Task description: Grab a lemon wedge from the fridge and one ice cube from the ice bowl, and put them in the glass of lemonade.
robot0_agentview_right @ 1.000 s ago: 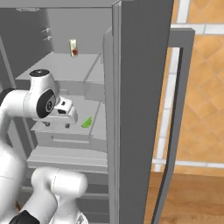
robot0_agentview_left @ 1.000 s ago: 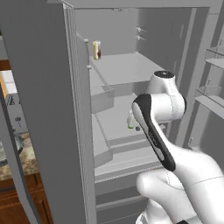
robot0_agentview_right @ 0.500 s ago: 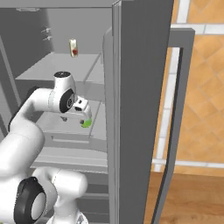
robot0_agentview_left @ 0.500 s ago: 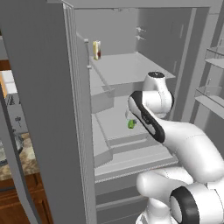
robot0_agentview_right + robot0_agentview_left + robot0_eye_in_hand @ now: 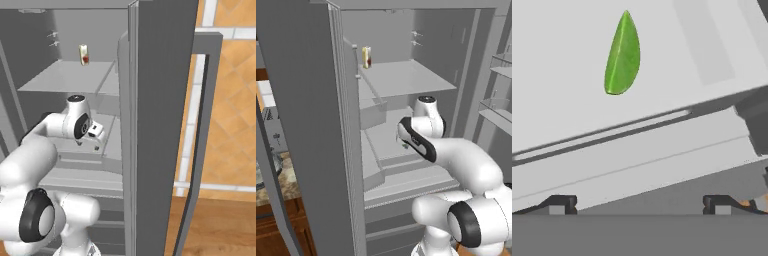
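The gripper point(image 5: 637, 202) stands released, its two dark fingertips point(image 5: 558, 203) set wide apart at the bottom of the hand view, with nothing between them. Above them, on a pale grey shelf point(image 5: 557, 115) of the fridge, lies the wedge point(image 5: 622, 56), a slim green leaf-shaped piece, well clear of both fingertips. The shelf's front edge runs as a tilted band between the wedge and the fingertips.

In the left base view the fridge point(image 5: 306, 125) stands open, its grey door filling the left side. The white arm point(image 5: 456, 160) reaches from the lower right into the fridge's middle shelves. A small dark bit of the hand shows at the shelf just left of the arm's black-banded link; whether the jaws are apart cannot be told here. On the fridge's upper shelf, near its left wall, stands a slim yellow container point(image 5: 366, 57) with a red band.

In the right base view the fridge's door point(image 5: 160, 125) stands edge-on at centre. Left of it the arm bends into the fridge's middle shelf, hand point(image 5: 95, 132) pointing down. The container stands on the upper shelf.
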